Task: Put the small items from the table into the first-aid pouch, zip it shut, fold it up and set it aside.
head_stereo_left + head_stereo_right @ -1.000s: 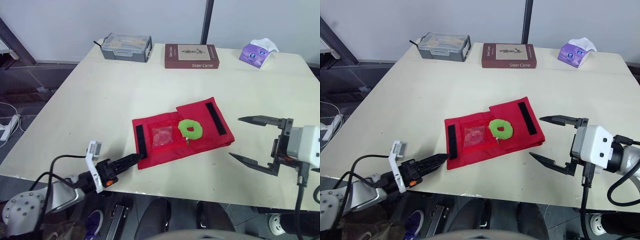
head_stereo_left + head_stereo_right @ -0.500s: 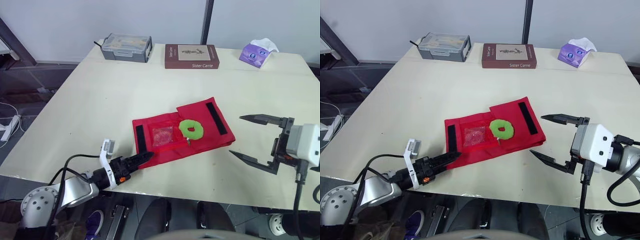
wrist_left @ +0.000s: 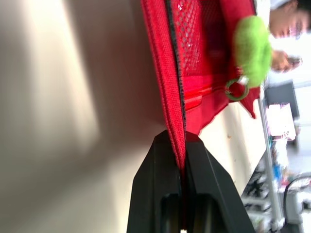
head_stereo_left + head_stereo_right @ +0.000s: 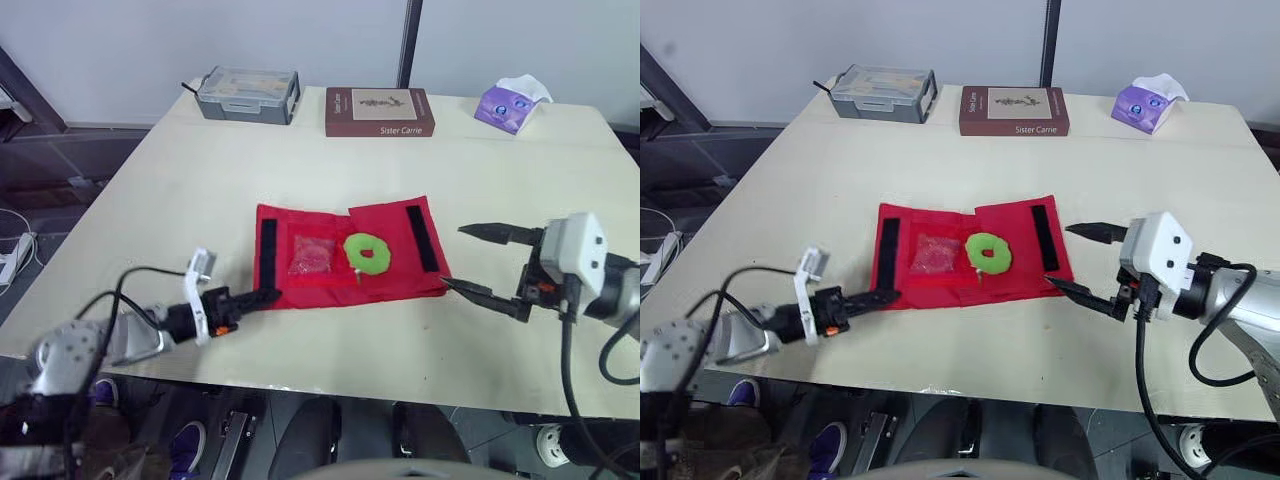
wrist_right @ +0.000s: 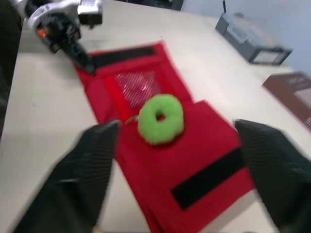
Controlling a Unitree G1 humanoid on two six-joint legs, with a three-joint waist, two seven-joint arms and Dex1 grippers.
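Left gripper (image 4: 270,295): jaws pressed together on the near-left edge of the red pouch (image 4: 300,288), turning it on the table. Right gripper (image 4: 455,257): jaws spread wide, holding nothing, just beside the pouch's right edge, likely readied to take that side. The pouch lies open mid-table (image 4: 180,180), with a green ring (image 4: 366,252) resting on it.

pouch (image 4: 385,225) edge: hidden inside left tool (image 4: 266,296) pinch | mesh-pocket item (image 4: 312,256): too small to identify | grey box (image 4: 248,93) contents: unclear
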